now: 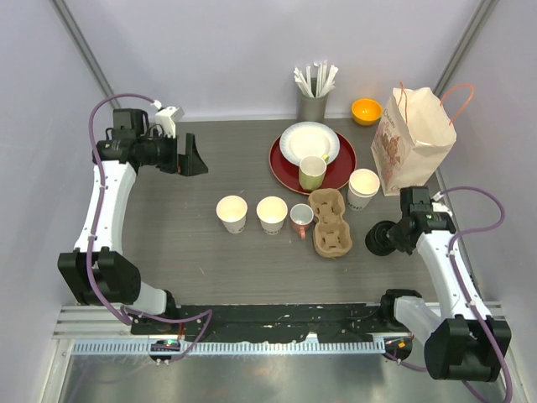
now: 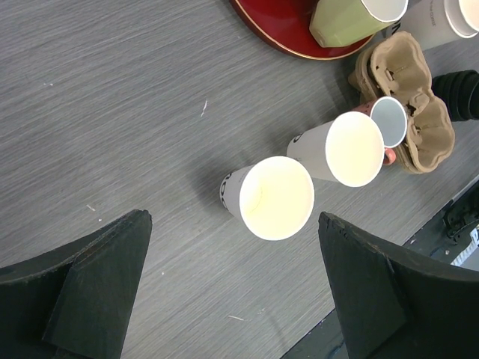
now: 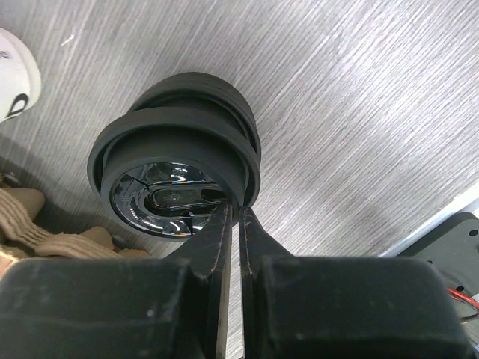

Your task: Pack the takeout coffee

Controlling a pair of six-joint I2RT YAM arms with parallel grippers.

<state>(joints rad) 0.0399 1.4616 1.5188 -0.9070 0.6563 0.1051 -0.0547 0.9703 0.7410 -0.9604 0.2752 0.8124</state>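
Green mug (image 1: 312, 172) on red plate (image 1: 342, 166); orange bowl (image 1: 367, 111), straw holder (image 1: 312, 107) behind.

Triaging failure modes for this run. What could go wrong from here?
1. The right gripper pinches only the rim edge of the top lid; it could slip out, or the lid stack beneath could come up with it.
2. The two open cups stand close together, one beside the pink-handled mug; pressing a lid on could tip a neighbour.

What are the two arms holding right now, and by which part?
The right gripper pinches the top black lid by its rim, on the side nearest the gripper. The left gripper is open and holds nothing.
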